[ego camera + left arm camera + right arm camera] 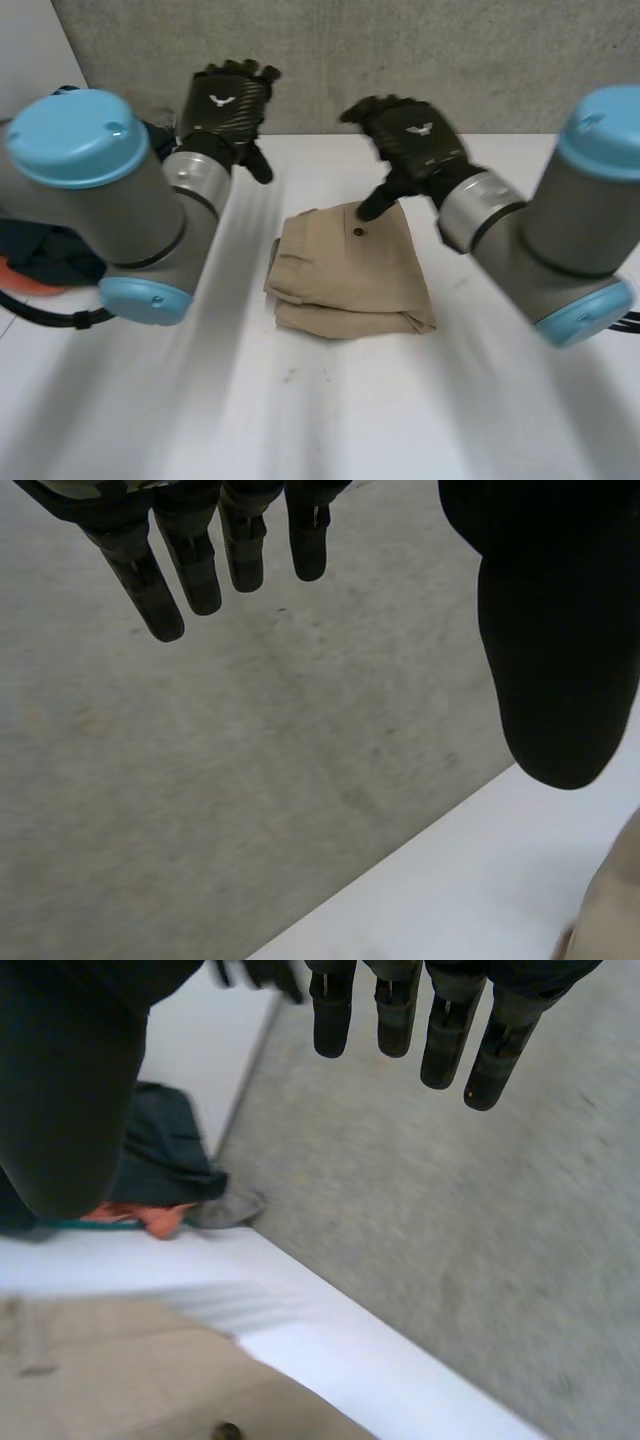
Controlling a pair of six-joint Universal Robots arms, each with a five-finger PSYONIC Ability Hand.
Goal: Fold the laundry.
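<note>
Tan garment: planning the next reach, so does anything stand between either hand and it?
Nothing visible. The tan garment lies alone on the white table; the right hand hovers open at its far edge, the left hand open farther off, over bare table.

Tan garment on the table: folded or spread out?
Folded. The tan garment lies as a compact bundle, with stacked layers showing along its near edge.
</note>
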